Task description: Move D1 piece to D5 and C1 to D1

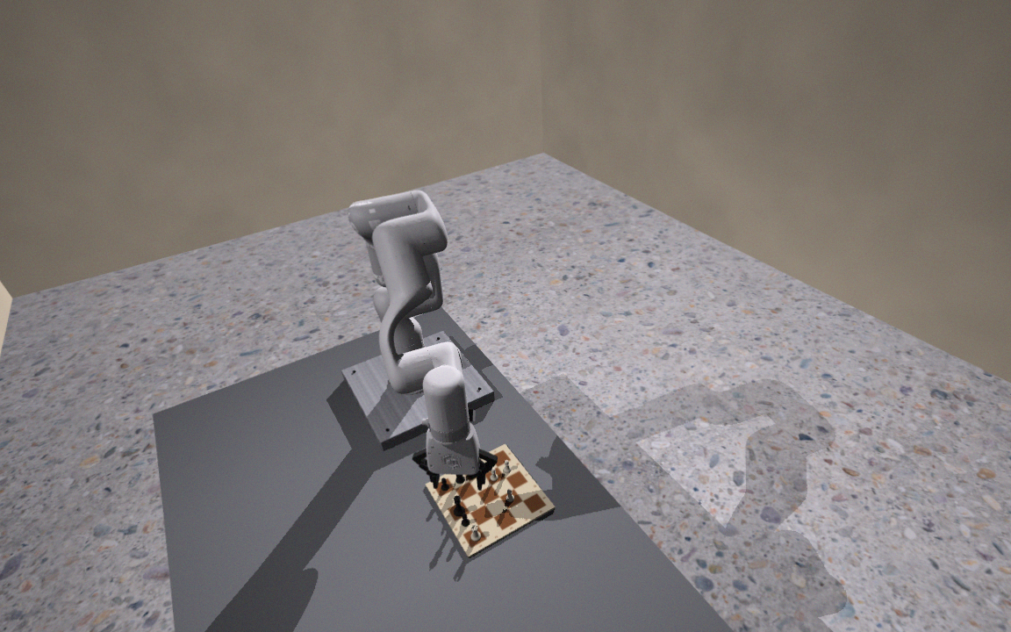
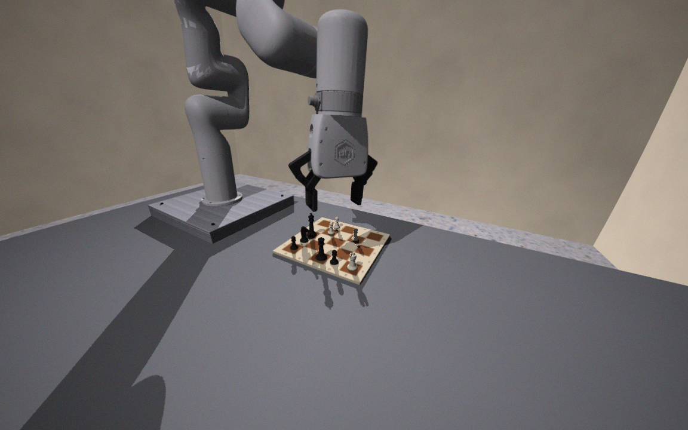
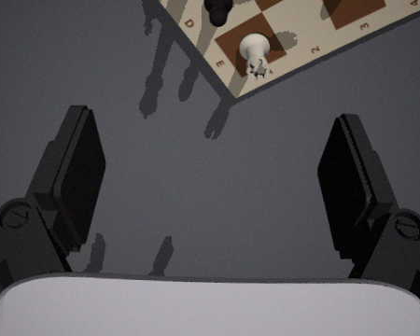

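In the exterior view's centre, the black pawn [image 1: 464, 519] [image 2: 334, 257] [image 3: 218, 11] is standing on D1, needing a centred, vertical grasp clearing the white rook [image 1: 475, 535] [image 2: 352, 262] [image 3: 255, 51]; beyond and above, the gripper [image 1: 458, 481] [image 2: 334, 205] [image 3: 213, 137] is hovering wide, holding nothing.

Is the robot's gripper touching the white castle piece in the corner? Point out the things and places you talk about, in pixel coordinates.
Apart. The wrist view shows dark mat between the open gripper [image 1: 458, 481] [image 2: 334, 205] [image 3: 212, 179] and the white castle [image 1: 475, 534] [image 2: 353, 262] [image 3: 256, 53].
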